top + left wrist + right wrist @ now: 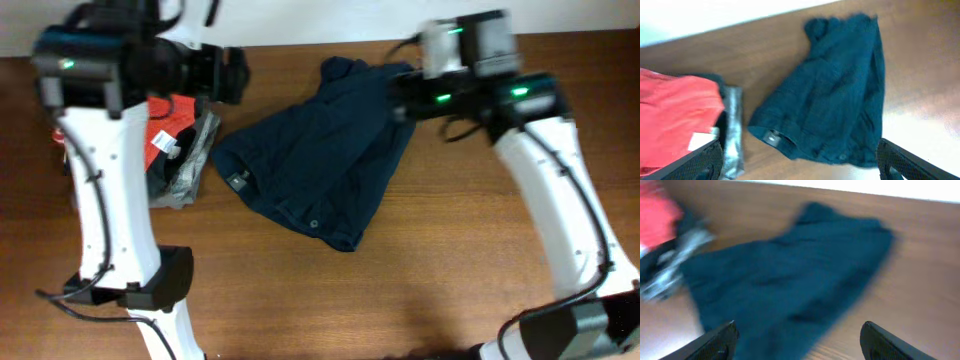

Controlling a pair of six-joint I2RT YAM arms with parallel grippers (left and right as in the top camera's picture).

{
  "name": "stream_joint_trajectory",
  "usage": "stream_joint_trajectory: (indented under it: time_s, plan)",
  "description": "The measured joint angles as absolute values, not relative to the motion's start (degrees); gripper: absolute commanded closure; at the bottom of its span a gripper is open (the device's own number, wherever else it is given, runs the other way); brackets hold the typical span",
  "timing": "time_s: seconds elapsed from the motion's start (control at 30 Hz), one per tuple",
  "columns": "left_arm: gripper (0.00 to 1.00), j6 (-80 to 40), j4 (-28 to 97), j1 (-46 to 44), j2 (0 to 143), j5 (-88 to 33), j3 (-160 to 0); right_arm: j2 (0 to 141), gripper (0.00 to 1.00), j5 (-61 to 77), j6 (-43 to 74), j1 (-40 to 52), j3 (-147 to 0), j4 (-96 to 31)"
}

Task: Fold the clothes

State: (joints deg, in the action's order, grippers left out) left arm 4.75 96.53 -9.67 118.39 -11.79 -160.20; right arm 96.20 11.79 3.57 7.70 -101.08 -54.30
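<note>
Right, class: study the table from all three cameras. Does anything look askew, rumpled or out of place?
The navy garment lies rumpled and slanted across the table, its edges uneven, not a neat fold. Beside it, the red garment and grey garment sit in a loose heap.

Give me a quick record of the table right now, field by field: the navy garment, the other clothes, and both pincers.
navy garment: mid-table, loosely bunched, not neatly folded
red garment: left of the navy one, piled with other cloth
grey garment: beside the red one, nearest the navy cloth
left pincer: open, holding nothing
right pincer: open, holding nothing, above the navy cloth; view blurred
table: brown wood
</note>
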Motion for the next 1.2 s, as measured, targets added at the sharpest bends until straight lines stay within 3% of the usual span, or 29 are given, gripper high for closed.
stream_joint_trajectory:
  time_s: [0.23,0.33,0.4,0.63,0.77,0.8,0.83,0.87,0.93,0.97,1.0,1.2]
  plan:
    - [0.11,4.8,95.5,-12.9,118.5,-10.2,-138.6,103.7,0.18,14.8,6.5,-3.8,-101.3,-59.7]
    - [0.10,4.3,92.8,-12.8,118.6,-9.6,-129.8,108.9,0.13,16.7,6.2,-5.4,-101.2,-60.5]
    - [0.04,3.7,90.0,-12.7,118.6,-8.6,-125.2,112.1,0.11,18.3,5.5,-5.6,-101.2,-60.5]
    - [0.02,2.9,81.3,-11.4,118.6,-3.1,-114.5,121.3,0.12,22.5,4.1,-4.4,-101.2,-59.5]
    - [0.22,2.5,77.2,-11.2,118.6,-1.8,-108.4,127.0,0.21,27.5,3.9,-3.2,-101.2,-55.5]
    - [0.28,2.5,75.9,-11.2,118.6,-1.5,-107.0,128.1,0.28,28.6,4.0,-2.9,-101.2,-53.9]
    - [0.37,2.3,74.8,-11.2,118.6,-1.4,-105.9,129.1,0.43,29.9,4.0,-2.4,-101.2,-52.3]
    - [0.50,2.5,73.6,-11.2,118.6,-1.3,-104.8,129.8,0.67,30.7,3.9,-2.0,-101.2,-51.2]
    - [0.83,2.3,71.8,-11.2,118.6,-1.4,-103.6,130.7,0.92,31.9,3.6,-1.0,-101.2,-49.1]
    - [0.96,2.2,70.9,-11.2,118.6,-1.5,-103.5,130.8,0.96,32.3,3.5,-0.5,-101.2,-48.2]
    - [1.00,2.1,70.1,-11.2,118.6,-1.7,-103.5,130.8,0.96,32.6,3.5,-0.2,-101.2,-47.8]
    - [1.00,2.3,69.8,-11.2,118.6,-2.6,-104.6,128.1,0.96,27.5,2.9,-2.3,-101.9,-56.9]
